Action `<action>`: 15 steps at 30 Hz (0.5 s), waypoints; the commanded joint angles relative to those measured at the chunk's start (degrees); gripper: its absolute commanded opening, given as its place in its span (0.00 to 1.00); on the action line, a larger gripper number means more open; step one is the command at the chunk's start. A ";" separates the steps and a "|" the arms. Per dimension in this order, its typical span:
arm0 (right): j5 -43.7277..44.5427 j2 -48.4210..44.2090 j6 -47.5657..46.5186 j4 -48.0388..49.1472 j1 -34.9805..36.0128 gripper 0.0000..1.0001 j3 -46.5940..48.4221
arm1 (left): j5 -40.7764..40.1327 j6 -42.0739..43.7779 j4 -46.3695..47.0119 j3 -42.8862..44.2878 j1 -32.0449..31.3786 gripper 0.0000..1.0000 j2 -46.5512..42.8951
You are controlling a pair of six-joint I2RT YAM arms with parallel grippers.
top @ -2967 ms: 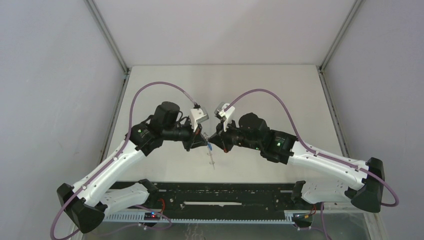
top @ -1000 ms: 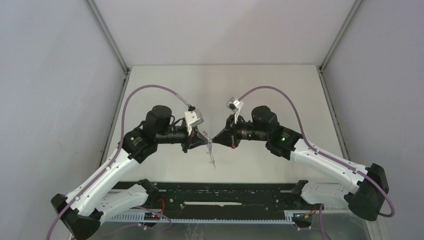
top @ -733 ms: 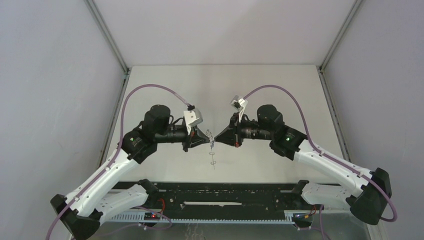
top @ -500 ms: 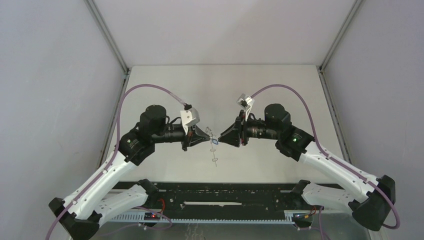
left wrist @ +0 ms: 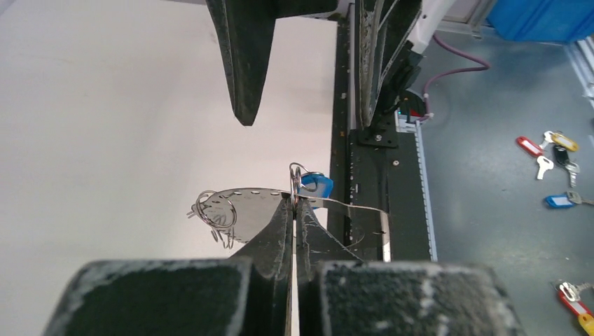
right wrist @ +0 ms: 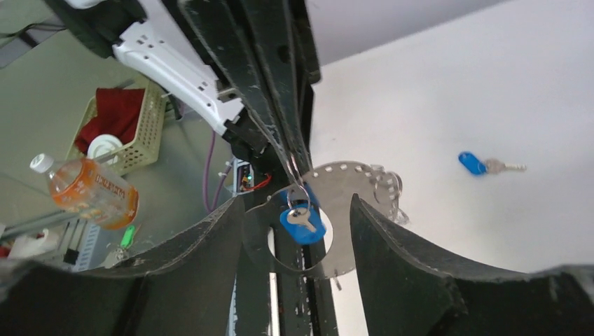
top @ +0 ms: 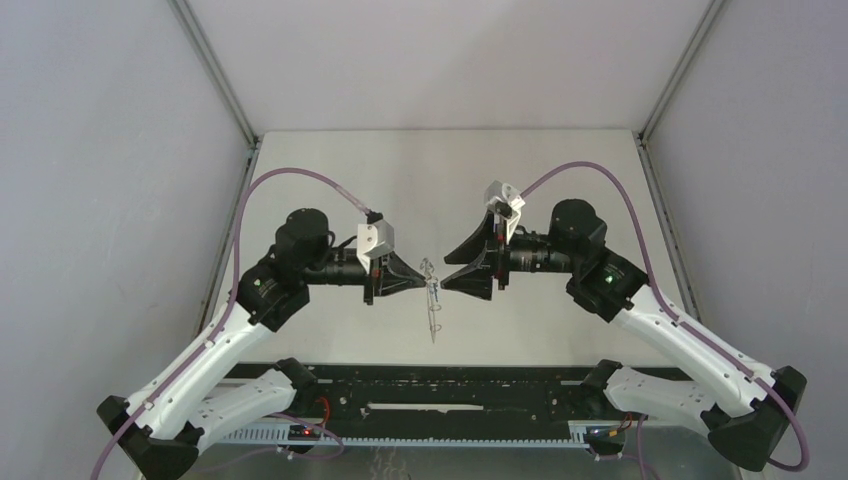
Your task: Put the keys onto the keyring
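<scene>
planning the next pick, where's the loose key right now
In the right wrist view the loose key lies alone on the white table, right of the keyring that the left gripper pinches, where the other blue-tagged key hangs.

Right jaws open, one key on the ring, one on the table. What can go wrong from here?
1. Only the left gripper pinches the keyring, at its rim; it may swivel or slip when pushed.
2. The hung key dangles off one wire loop; whether it is fully threaded cannot be told, so it may drop.
3. The second key lies flat on the table: an awkward pick for the right gripper.
</scene>
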 commanded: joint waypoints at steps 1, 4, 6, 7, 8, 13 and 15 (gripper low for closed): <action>-8.90 -0.06 -4.63 4.90 -0.15 0.63 2.46 | 6.42 -1.86 5.14 -0.35 -0.19 0.00 -0.92; -11.85 0.61 -4.90 6.93 -0.16 0.59 2.59 | 8.40 -3.09 6.16 -0.21 -0.17 0.00 -0.74; -13.23 0.77 -4.88 7.84 -0.16 0.57 2.59 | 9.10 -4.11 7.10 -0.21 -0.17 0.00 -0.74; -13.59 0.89 -4.72 8.27 -0.18 0.56 2.61 | 9.61 -4.41 7.40 -0.20 -0.19 0.00 -0.66; -13.86 1.04 -4.46 8.83 -0.16 0.55 2.61 | 10.08 -4.65 7.55 -0.17 -0.18 0.00 -0.61; -15.02 1.80 -2.58 12.29 0.12 0.55 2.59 | 10.76 -5.32 7.92 -0.30 -0.19 0.00 -0.23; -15.11 2.19 -2.26 12.94 0.55 0.54 2.61 | 10.67 -5.34 8.10 -0.33 -0.15 0.00 -0.28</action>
